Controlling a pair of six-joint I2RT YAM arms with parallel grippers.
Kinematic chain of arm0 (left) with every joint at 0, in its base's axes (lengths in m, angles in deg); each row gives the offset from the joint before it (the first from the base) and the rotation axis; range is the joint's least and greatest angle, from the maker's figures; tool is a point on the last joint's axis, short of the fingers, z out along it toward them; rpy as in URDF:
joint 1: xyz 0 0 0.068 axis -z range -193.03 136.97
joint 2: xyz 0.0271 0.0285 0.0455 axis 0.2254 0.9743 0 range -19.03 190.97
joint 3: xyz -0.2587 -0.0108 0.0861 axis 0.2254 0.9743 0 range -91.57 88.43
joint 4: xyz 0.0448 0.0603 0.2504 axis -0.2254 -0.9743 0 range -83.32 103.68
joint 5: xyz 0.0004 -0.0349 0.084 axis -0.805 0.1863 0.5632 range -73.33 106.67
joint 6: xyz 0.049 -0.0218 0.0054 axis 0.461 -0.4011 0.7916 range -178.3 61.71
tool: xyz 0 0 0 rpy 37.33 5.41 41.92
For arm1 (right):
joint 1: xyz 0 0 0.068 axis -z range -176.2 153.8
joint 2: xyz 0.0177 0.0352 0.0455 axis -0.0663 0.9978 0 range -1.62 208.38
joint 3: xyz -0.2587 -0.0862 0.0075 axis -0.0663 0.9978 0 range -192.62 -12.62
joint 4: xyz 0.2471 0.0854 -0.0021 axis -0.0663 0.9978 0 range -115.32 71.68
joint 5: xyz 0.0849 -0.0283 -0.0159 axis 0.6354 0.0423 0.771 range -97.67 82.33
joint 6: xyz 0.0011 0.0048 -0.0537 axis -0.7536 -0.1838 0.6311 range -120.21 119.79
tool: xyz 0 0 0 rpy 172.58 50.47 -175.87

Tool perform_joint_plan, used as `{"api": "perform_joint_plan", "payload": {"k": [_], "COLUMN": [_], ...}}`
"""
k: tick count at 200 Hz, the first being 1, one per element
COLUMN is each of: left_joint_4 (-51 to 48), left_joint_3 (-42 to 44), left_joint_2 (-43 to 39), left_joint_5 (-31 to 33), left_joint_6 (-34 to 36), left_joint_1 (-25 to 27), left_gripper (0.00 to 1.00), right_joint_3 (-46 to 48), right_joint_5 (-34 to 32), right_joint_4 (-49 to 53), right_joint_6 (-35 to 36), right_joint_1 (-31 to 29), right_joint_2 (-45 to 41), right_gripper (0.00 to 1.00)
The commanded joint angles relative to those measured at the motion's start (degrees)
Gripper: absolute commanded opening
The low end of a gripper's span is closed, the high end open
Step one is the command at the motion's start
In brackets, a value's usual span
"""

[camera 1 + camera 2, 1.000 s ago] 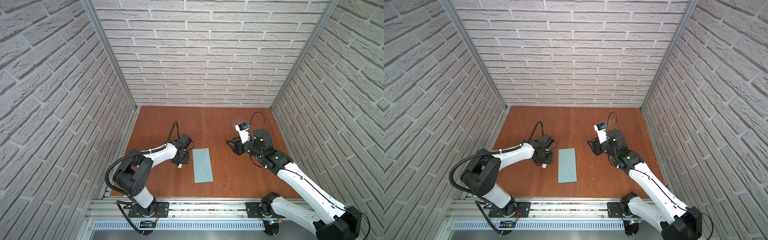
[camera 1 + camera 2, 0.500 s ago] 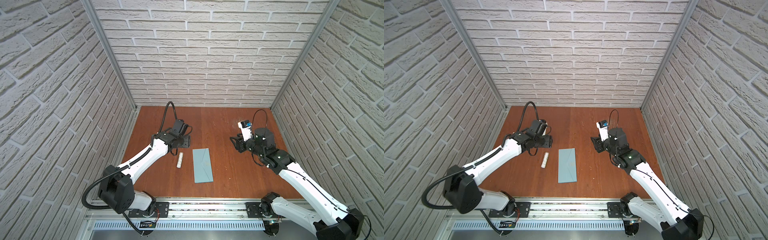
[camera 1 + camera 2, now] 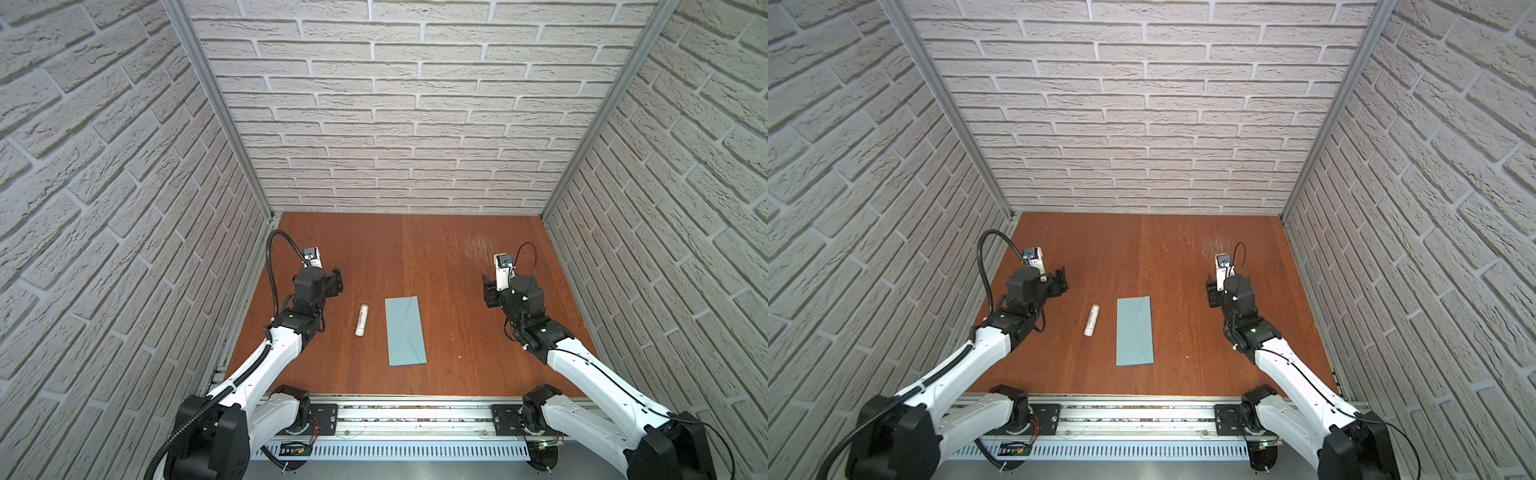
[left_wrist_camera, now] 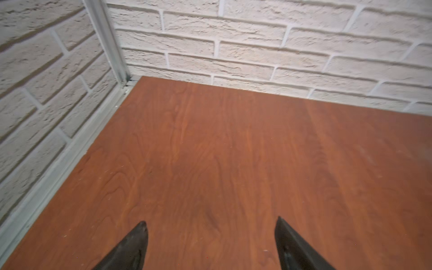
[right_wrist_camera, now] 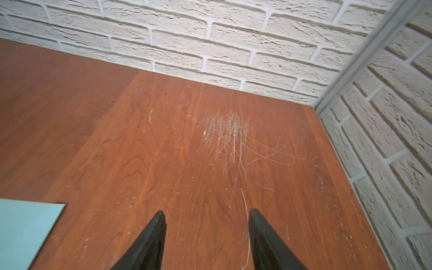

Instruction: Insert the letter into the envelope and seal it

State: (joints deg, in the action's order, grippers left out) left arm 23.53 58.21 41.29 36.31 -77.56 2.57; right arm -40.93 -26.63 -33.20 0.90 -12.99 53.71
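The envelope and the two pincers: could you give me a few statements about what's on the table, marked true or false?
1. The envelope lies flat on the table. True.
2. The white stick lies on top of the envelope. False: it lies beside it, with bare table between them.
3. The left pincer grips the stick. False: it is open and empty.
4. The right pincer is open and holds nothing. True.

View over the left hand (image 4: 211, 222): its two dark fingertips (image 4: 136, 245) stand well apart, only reddish-brown tabletop (image 4: 233, 145) showing between them. Far side: white brick walls (image 4: 257, 44) meeting at a grey metal corner post (image 4: 106, 42).
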Motion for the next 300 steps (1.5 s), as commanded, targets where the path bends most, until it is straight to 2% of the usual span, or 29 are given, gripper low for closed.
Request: {"api": "perform_joint_plan", "payload": {"k": [1,42,57,77,103,122,129,150,171,184,192,202,205,208,212,233,244,246,251,300], "left_joint_4": [15.98,26.26,27.34,29.47,35.32,44.37,43.71,44.41,55.48,63.42,66.04,60.78,58.65,56.7,55.54,45.5,46.73,46.42,45.77,46.32], "left_joint_3": [3.94,11.4,11.82,12.19,15.25,18.37,18.0,16.42,17.88,18.64,18.19,17.54,16.89,16.21,15.25,10.03,9.99,9.91,9.81,9.81], "left_joint_2": [-1.01,1.78,2.04,4.45,7.94,13.03,13.18,15.5,23.03,30.11,32.56,30.47,29.69,29.25,29.5,29.27,29.96,29.89,29.63,29.86], "left_joint_5": [9.42,18.99,18.09,18.78,14.67,9.94,8.28,4.88,0.37,-3.98,-3.43,-4.02,-3.98,-4.02,-4.24,-6.34,-5.35,-5.39,-5.36,-5.1], "left_joint_6": [3.8,6.96,9.11,11.11,10.03,7.62,9.06,11.62,12.25,12.3,12.65,11.47,11.05,10.76,10.48,10.21,10.84,10.77,10.7,10.94], "left_joint_1": [-0.74,-1.26,-1.94,-3.4,-7.77,-11.85,-12.06,-13.29,-15.57,-16.72,-16.9,-17.25,-17.53,-17.85,-18.18,-19.04,-18.45,-18.38,-18.44,-18.31], "left_gripper": [0.84,0.85,0.85,0.86,0.87,0.88,0.87,0.88,0.88,0.89,0.89,0.9,0.9,0.9,0.9,0.9,0.92,0.97,0.98,0.98], "right_joint_3": [5.1,6.19,5.24,7.75,9.21,7.75,8.4,12.72,9.34,9.04,9.0,8.89,8.89,8.96,9.06,8.98,8.98,8.94,8.83,8.54], "right_joint_5": [-5.86,-6.79,-5.31,-4.7,-1.38,1.36,3.18,4.8,5.71,7.01,7.23,6.96,7.03,7.01,7.01,7.1,7.13,7.1,7.14,7.3], "right_joint_4": [-20.02,-28.74,-26.63,-33.72,-39.68,-37.24,-38.05,-54.09,-41.43,-43.05,-42.85,-42.22,-42.28,-42.42,-42.7,-42.47,-42.5,-42.49,-42.33,-42.0], "right_joint_6": [2.12,2.29,0.14,-0.01,-1.3,-1.25,-1.21,-0.1,-0.51,-0.79,-1.01,-1.17,-1.2,-1.19,-1.11,-1.19,-1.1,-1.1,-1.1,-1.1], "right_joint_1": [1.31,4.38,5.53,5.9,8.01,8.88,9.34,9.67,9.68,10.44,10.71,10.87,10.86,10.84,10.87,10.84,10.87,10.9,10.84,10.97], "right_joint_2": [2.23,14.1,16.66,20.72,24.89,25.56,25.67,31.97,27.99,29.5,29.42,29.14,29.13,29.18,29.21,29.13,29.13,29.13,29.22,29.4], "right_gripper": [0.61,0.64,0.63,0.64,0.64,0.62,0.62,0.62,0.61,0.61,0.61,0.63,0.73,0.94,0.99,1.0,1.0,1.0,1.0,1.0]}}
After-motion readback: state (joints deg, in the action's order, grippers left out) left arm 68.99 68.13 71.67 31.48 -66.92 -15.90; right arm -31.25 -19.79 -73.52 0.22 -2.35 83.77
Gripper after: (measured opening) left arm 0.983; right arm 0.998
